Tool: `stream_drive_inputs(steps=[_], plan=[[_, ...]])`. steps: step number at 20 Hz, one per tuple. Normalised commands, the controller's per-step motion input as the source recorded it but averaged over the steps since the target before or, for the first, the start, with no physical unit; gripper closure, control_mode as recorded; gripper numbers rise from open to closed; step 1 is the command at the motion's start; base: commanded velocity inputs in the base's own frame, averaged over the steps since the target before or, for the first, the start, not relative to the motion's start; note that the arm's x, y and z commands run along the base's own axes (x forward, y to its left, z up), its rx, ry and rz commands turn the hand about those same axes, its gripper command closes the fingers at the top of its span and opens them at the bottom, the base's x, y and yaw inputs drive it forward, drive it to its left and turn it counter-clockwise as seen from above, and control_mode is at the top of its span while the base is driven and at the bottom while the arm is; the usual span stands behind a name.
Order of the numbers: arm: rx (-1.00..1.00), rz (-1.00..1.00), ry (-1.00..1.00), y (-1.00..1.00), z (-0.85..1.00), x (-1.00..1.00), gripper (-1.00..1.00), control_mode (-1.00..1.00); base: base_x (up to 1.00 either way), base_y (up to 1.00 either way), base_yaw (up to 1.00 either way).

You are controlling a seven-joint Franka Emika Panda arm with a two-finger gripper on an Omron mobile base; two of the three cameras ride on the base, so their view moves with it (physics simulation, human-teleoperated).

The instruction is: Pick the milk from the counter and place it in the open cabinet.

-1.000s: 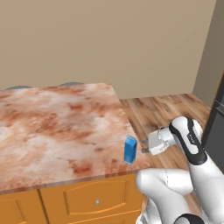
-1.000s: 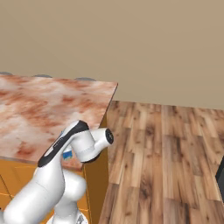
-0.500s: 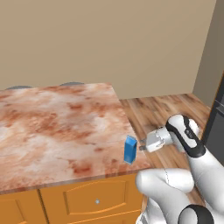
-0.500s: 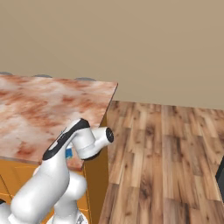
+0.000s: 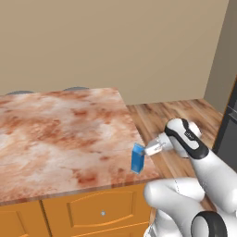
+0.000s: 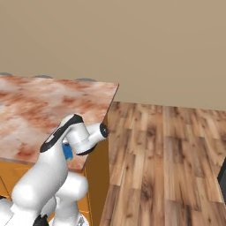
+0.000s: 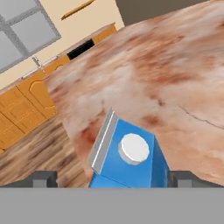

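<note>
milk carton (image 5: 137, 158): upright, lower centre, at counter (image 5: 60, 134) edge
gripper (image 7: 112, 177): jaws spread wide, carton between, ungrasped
floor (image 6: 167, 150): brown planks, right

White arm bent low, wrist horizontal, gripper (image 5: 147, 150) reaching sideways, fingers (image 7: 43, 179) spread apart

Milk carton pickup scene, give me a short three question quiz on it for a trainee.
1. True or false: the milk stands upright near the counter corner.
2. In the hand view, the finger tips sit: A) one either side of the carton, apart from it; B) both on one side.
3. What colour is the carton's round cap?

Key: 1 true; 2 A; 3 white.
</note>
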Motion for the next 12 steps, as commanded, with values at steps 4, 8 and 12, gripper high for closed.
stream_drive_inputs(steps=[4,8,12], plan=[[-0.06,-0.07,0.04,0.18,-0.15,0.11,-1.0,-1.0,0.0,0.0,0.0],[-0.08,-0.05,0.03,0.21,-0.1,0.19,-1.0,-1.0,0.0,0.0,0.0],[-0.1,-0.04,0.0,0.2,-0.16,0.19,-1.0,-1.0,0.0,0.0,0.0]])
